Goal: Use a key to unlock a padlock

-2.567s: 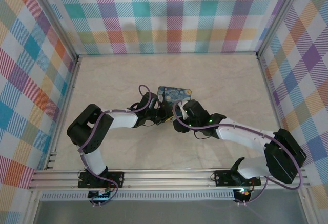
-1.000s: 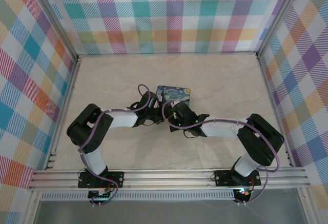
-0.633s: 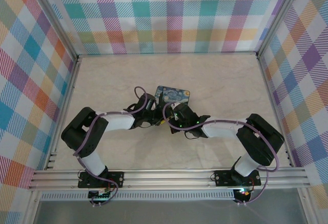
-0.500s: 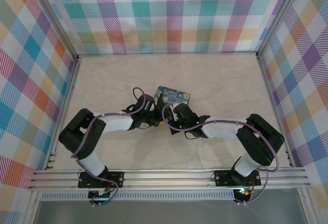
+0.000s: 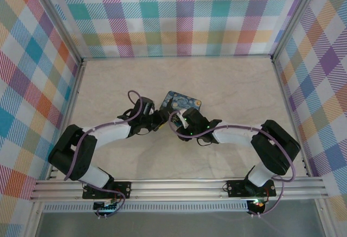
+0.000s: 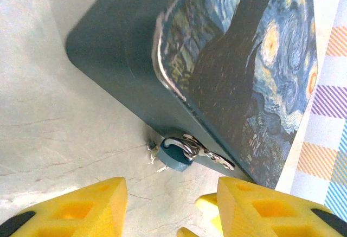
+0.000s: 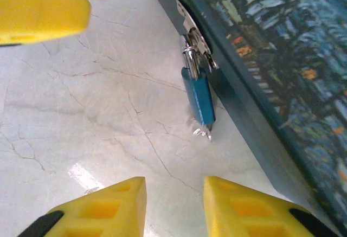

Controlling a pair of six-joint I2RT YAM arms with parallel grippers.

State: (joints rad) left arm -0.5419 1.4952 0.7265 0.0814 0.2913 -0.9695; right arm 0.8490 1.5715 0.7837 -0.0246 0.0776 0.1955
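Note:
A small blue padlock (image 6: 174, 155) (image 7: 198, 97) hangs from the metal hasp (image 7: 191, 26) on the side of a dark tin box (image 5: 184, 102) with a starry-night lid. A small silvery key (image 7: 205, 133) (image 6: 152, 148) sticks out of the padlock's bottom end, against the table. My left gripper (image 6: 173, 215) (image 5: 159, 121) is open just short of the padlock, with nothing between its yellow fingers (image 6: 81, 207). My right gripper (image 7: 174, 210) (image 5: 174, 124) is open too, a little back from the key, holding nothing. I cannot tell whether the shackle is released.
The box lies on a pale marbled table (image 5: 233, 85) inside plaid walls (image 5: 179, 14). Both grippers meet at the box's near side, so each wrist view catches the other's yellow fingers (image 7: 49, 4) (image 6: 209, 204). Open tabletop lies all around the box.
Both grippers have opened. The right one has let go at the padlock's key end. The left arm has drawn back to the left, away from the box.

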